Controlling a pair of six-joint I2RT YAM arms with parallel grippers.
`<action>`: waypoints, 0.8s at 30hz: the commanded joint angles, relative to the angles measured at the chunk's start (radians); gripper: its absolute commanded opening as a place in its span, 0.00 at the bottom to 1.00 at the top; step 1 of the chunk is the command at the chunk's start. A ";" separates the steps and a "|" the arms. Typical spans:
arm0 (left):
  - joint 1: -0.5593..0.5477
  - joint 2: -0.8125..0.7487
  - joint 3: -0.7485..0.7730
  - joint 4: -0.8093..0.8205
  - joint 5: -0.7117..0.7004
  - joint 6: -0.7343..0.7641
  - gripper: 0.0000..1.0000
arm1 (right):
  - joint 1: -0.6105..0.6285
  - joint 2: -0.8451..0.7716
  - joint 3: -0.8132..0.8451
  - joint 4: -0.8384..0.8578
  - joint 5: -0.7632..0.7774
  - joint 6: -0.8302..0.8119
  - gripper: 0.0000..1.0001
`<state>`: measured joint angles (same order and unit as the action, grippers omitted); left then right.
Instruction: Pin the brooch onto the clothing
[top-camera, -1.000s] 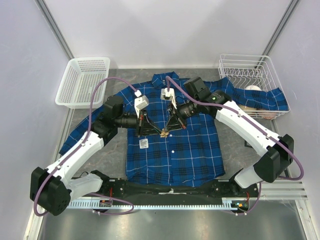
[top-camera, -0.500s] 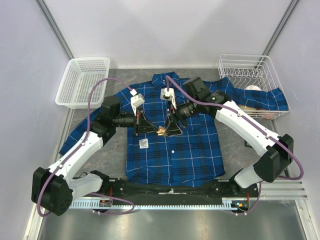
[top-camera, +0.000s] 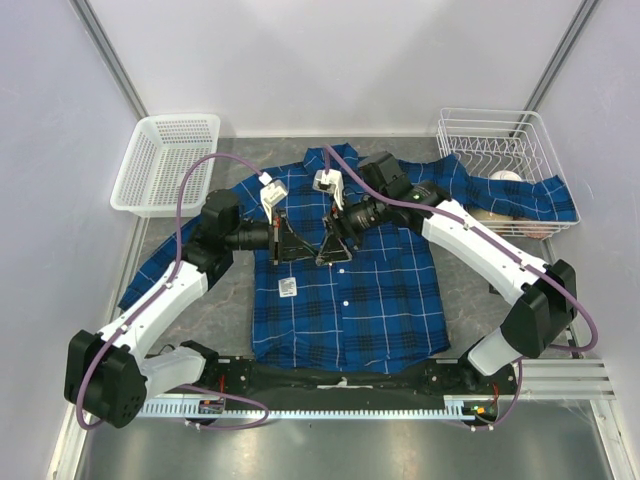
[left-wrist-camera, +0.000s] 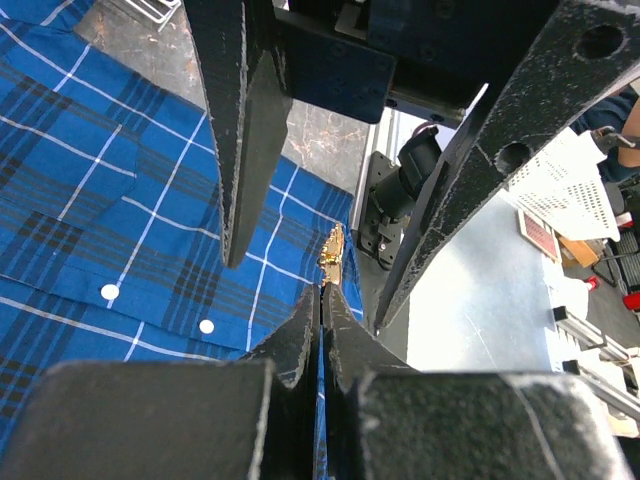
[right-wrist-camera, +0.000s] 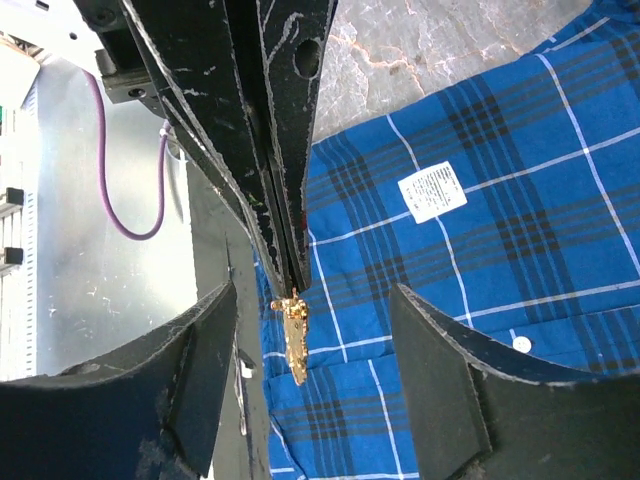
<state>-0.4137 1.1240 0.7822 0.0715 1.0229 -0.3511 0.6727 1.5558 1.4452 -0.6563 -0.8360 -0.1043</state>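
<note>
Released by the right gripper (right-wrist-camera: 314, 290), whose jaws now stand wide apart on either side of it, the gold brooch (right-wrist-camera: 294, 325) sits pinched at the very tip of the left gripper (left-wrist-camera: 320, 296), which is clamped tight on it. A second ago both grippers met on the brooch lower down the blue plaid shirt (top-camera: 350, 310); both have since shifted up toward the collar. The brooch is over the shirt's front, with the white tag (right-wrist-camera: 432, 192) off to one side; whether it touches the cloth cannot be told.
</note>
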 joint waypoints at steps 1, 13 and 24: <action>0.006 -0.001 0.003 0.070 -0.010 -0.077 0.02 | 0.014 0.003 0.006 0.046 0.003 0.022 0.65; 0.018 -0.006 0.005 0.054 0.000 -0.068 0.02 | 0.013 -0.003 -0.016 0.012 0.046 -0.028 0.36; 0.021 -0.003 0.003 0.017 0.014 -0.025 0.02 | -0.001 -0.019 0.014 -0.060 0.035 -0.109 0.35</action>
<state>-0.3988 1.1259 0.7788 0.0963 1.0130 -0.3866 0.6846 1.5570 1.4403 -0.6685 -0.8112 -0.1505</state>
